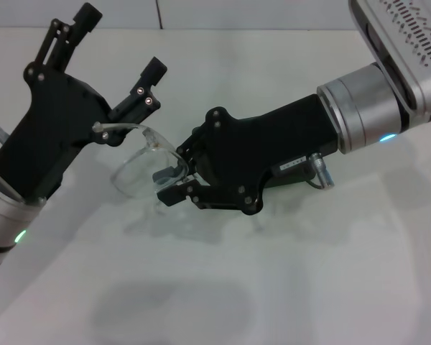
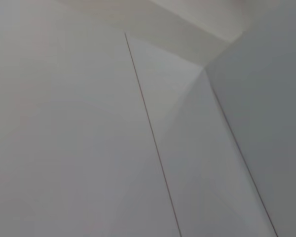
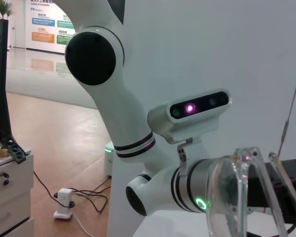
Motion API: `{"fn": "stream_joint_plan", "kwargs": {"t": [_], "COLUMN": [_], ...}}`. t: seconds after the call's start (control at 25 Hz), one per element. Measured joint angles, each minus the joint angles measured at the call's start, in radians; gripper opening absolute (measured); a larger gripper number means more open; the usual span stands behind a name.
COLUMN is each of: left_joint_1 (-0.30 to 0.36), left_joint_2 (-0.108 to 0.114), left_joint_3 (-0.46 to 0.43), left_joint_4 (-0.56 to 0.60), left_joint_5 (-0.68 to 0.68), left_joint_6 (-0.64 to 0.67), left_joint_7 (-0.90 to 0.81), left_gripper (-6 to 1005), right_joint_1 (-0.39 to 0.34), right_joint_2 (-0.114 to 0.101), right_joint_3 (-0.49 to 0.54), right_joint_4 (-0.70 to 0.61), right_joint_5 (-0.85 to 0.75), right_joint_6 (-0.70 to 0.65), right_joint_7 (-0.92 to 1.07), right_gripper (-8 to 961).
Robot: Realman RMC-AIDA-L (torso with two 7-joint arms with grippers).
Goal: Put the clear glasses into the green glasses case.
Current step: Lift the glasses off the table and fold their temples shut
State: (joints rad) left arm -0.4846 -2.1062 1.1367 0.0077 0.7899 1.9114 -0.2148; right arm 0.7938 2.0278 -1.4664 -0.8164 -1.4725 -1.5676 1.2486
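Observation:
The clear glasses (image 1: 145,164) hang in the air above the white table (image 1: 330,273), between my two arms. My right gripper (image 1: 171,184) reaches in from the right and is shut on the rim of one lens. My left gripper (image 1: 121,43) stands at the upper left with its fingers spread wide, open. One thin temple arm of the glasses (image 1: 112,128) rests against the base of its lower finger. In the right wrist view the glasses (image 3: 237,190) fill the near corner, with the left arm (image 3: 187,190) behind them. The green glasses case is partly in view beneath my right gripper.
The left wrist view shows only white wall panels (image 2: 89,123) and their seams. The right wrist view takes in my own white body (image 3: 118,113), the left wrist camera (image 3: 197,111), and a floor with cables (image 3: 69,202) beyond the table.

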Motion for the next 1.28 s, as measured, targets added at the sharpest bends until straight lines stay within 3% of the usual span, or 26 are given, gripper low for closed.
{"fn": "stream_joint_plan", "kwargs": {"t": [1.28], "left_joint_1": [0.019], "left_joint_2": [0.005], "left_joint_3": [-0.009], "left_joint_4": [0.000], "left_joint_5": [-0.048], "left_joint_6": [0.004], "left_joint_7": [0.013], "left_gripper": [892], "right_joint_1": [-0.003], "right_joint_2": [0.000], "right_joint_3": [0.002], "right_joint_4": [-0.013], "right_joint_5": [0.000], "right_joint_6": [0.007], "right_joint_7": [-0.010], "right_gripper": [142]}}
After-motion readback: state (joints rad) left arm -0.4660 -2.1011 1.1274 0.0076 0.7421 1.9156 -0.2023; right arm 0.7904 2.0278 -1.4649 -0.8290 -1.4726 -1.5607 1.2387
